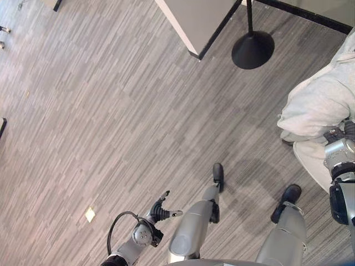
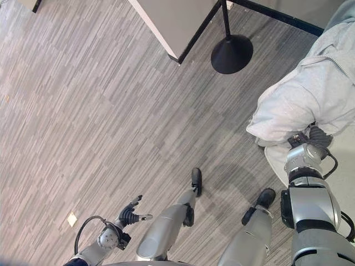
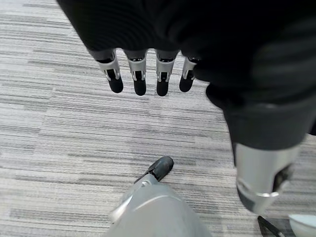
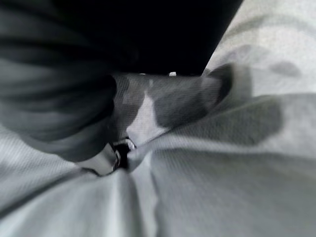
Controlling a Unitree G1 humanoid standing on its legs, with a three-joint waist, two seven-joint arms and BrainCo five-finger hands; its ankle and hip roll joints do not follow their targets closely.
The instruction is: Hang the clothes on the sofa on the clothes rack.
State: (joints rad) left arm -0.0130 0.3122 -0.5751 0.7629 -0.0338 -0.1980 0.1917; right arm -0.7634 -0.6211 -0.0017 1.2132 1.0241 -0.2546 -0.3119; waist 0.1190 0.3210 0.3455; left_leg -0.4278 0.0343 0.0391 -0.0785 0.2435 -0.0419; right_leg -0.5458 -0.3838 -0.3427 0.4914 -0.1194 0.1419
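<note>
One light grey hooded jacket (image 2: pixel 310 100) lies on the pale sofa (image 2: pixel 277 160), just beside the rack's black round base (image 2: pixel 232 54) on grey wood-grain plank floor (image 1: pixel 111 111). Right hand (image 2: pixel 313 136) is buried in the jacket's folds; can't tell its fingers. Left hand (image 3: pixel 148 74) hangs well apart from the base, over bare floor, fingers straight and empty.

Grey panel (image 1: pixel 202 19), yellow floor tag (image 1: pixel 90 214).
</note>
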